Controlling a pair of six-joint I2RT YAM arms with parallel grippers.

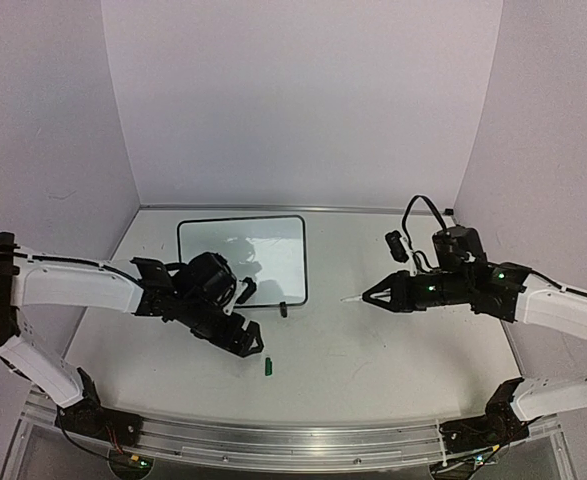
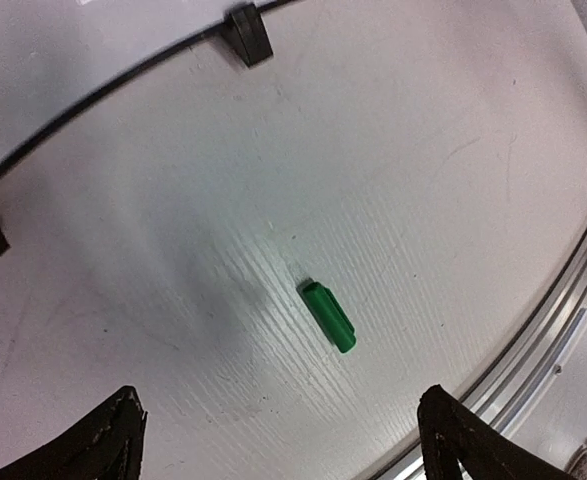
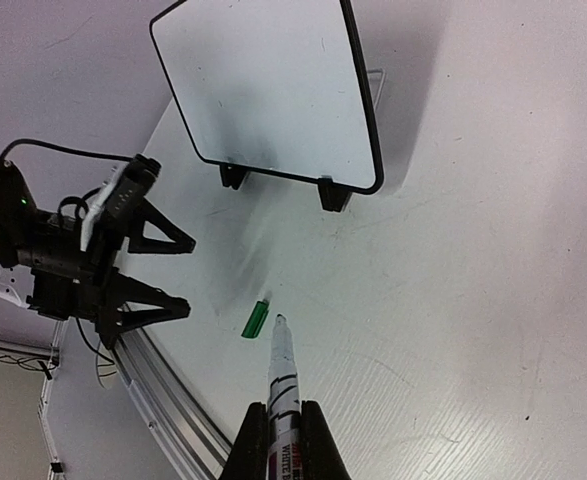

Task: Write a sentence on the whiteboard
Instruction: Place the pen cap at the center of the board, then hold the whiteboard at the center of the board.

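- I am counting one whiteboard [image 1: 253, 250], and it is sitting on the far-left half of the bench [image 1: 393, 370], resting on its two black feet [image 3: 335, 193].
- Its face is showing glossy white with only a grey smear of reflection in the right wrist view.
- I am seeing one marker [image 3: 281, 360], and the right claw [image 3: 283, 408] is pinching it tight between its fingers, with the tip pointing left toward the board.
- From above, the right claw [image 1: 368, 296] is hanging to the right of the board, well apart from it.
- I am counting one green cap [image 2: 328, 316], lying loose on the bench on the near side of the board.
- The left claw [image 2: 280, 400] is gaping wide and holding nothing, and the cap is showing in the gap between its two fingers [image 2: 108, 440], touching neither.
- From above, the left claw [image 1: 251, 340] is sitting just beside the cap [image 1: 269, 367], on its far-left side.
- The left arm's wrist is getting in my way from above, covering the board's near-left corner.
- Whether the left claw is touching the bench, I cannot tell.
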